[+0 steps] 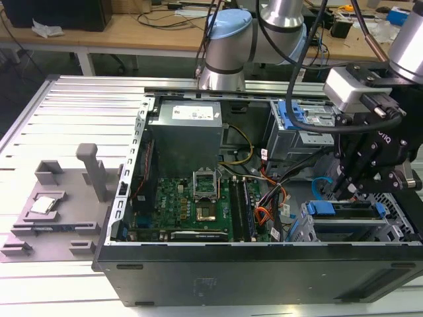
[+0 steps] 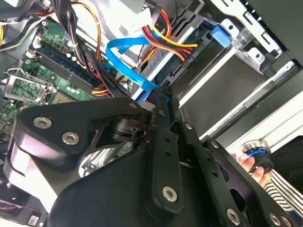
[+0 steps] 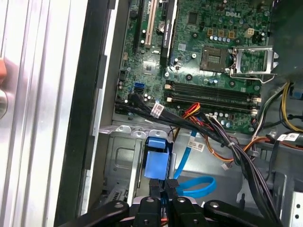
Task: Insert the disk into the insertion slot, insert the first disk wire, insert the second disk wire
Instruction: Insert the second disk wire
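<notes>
The open computer case (image 1: 264, 271) lies on the ribbed metal desk (image 1: 73, 125), and the arm's black hand (image 1: 345, 183) hangs inside it, over the corner of the case at the exterior view's lower right. There sits the insertion slot (image 1: 396, 221), a low silver perforated cage, with the disk (image 1: 344, 210) already lying in it, its blue carrier frame showing along the top edge. In the first wrist view the hand (image 3: 163, 196) is just at the blue tab of the carrier (image 3: 157, 163), and its two fingers stand close together with a small dark part between them; whether they truly grip it I cannot tell. The second disk wire (image 3: 194, 187), a thin flat light-blue cable, curls in a loop just beside the hand on the floor of the bay, and in the second wrist view the same cable (image 2: 125, 54) runs down to the fingertips (image 2: 161, 101). A bundle of red, yellow and orange wires (image 2: 165, 40) crosses above it. Beyond lie the green motherboard (image 1: 192, 205) and, against the far wall of the case, the grey power supply (image 1: 185, 129). A grey fixture block (image 1: 53, 205) rests on the desk outside the case, toward the exterior view's left.
</notes>
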Controlling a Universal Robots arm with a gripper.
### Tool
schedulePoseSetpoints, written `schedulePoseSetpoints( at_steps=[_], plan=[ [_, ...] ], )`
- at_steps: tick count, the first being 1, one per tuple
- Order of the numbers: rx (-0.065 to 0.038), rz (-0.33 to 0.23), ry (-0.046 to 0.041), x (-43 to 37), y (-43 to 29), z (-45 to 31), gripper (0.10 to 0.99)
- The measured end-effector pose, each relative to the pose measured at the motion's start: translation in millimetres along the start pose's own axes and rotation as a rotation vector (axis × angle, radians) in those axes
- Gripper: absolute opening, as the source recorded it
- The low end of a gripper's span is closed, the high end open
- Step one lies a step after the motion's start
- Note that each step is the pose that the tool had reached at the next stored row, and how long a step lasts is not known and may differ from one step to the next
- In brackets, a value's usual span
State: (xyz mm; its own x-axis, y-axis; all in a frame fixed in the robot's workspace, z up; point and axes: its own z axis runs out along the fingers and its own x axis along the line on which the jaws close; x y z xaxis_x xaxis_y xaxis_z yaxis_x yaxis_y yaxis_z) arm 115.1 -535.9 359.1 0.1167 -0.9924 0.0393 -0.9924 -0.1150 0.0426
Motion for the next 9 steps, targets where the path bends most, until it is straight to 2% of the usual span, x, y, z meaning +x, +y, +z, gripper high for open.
schedulePoseSetpoints(
  at_steps=[5,9],
  plan=[
    [-0.001,0.009,-0.0025,1.6,-9.2,3.8,0.161],
    [-0.001,0.01,-0.0022,2.1,-12.2,6.1,0.161]
  ],
)
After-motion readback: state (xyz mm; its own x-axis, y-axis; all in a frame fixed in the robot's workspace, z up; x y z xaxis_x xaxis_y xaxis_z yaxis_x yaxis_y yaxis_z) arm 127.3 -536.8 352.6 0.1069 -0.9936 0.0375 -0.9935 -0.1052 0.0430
